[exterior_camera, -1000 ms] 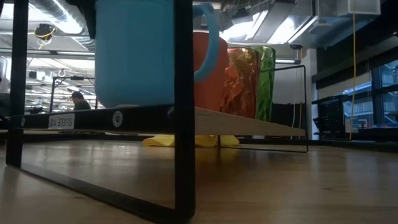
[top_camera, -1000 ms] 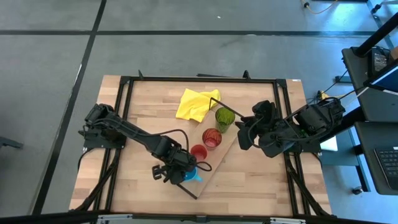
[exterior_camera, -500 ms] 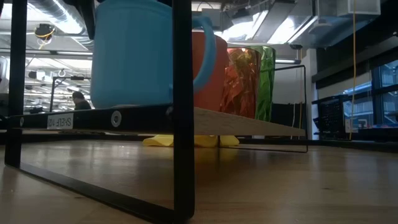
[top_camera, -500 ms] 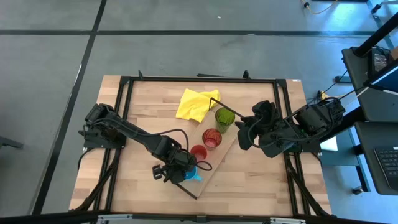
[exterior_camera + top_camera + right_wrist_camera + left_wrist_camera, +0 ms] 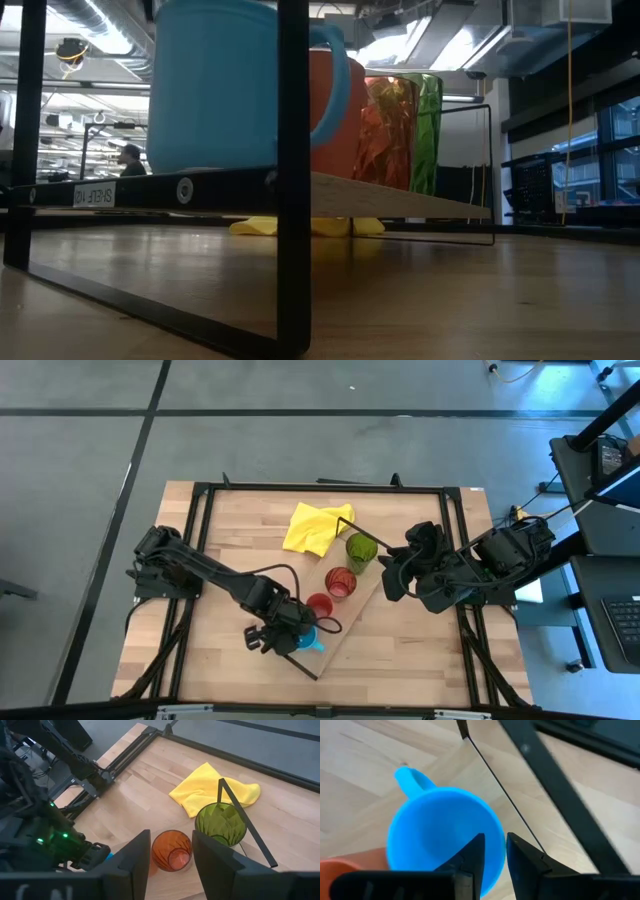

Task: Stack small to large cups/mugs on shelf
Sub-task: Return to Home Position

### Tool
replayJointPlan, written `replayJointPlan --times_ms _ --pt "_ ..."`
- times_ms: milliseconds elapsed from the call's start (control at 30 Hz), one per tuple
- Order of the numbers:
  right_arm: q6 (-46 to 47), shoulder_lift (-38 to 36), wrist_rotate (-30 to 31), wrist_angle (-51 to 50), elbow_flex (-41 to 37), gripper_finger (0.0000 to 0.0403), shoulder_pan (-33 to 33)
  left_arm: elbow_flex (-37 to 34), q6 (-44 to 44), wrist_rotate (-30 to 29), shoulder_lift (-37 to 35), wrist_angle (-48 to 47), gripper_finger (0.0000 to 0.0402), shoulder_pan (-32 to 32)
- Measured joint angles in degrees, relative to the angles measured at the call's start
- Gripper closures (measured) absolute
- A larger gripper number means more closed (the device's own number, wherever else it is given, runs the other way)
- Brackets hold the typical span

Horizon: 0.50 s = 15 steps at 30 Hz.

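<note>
Left gripper (image 5: 494,842): fingers nearly closed, no longer pinching the mug (image 5: 440,830) wall at the rim.
Mug: directly under the gripper, standing on the shelf (image 5: 352,622) end. The red cup (image 5: 319,604) is just beyond, then the glass (image 5: 341,581) and tumbler (image 5: 361,547).
Right gripper (image 5: 171,834): part open, empty, hovering just off the tumbler.
Retreat: rise straight clear of the rim, then swing home. A sideways pull would likely drag the mug off the edge.
</note>
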Motion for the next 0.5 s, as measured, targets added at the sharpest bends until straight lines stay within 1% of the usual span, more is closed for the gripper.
replayJointPlan --times_ms 167,267,367,500 --pt "0.0 0.0 0.0 0.0 0.0 0.0256 0.0 2.7 -0.1 -0.3 -0.1 -1.3 0.0327 0.2" --pt "0.0 0.0 0.0 0.0 0.0 0.0256 0.0 3.8 -0.1 -1.6 -0.1 -3.6 0.0327 0.2" --pt "0.0 0.0 0.0 0.0 0.0 0.0256 0.0 4.0 -0.7 -2.8 -0.1 -5.4 0.0327 0.3" --pt "0.0 0.0 0.0 0.0 0.0 0.0256 0.0 4.0 -1.5 -2.9 -0.1 -6.3 0.0327 0.4"
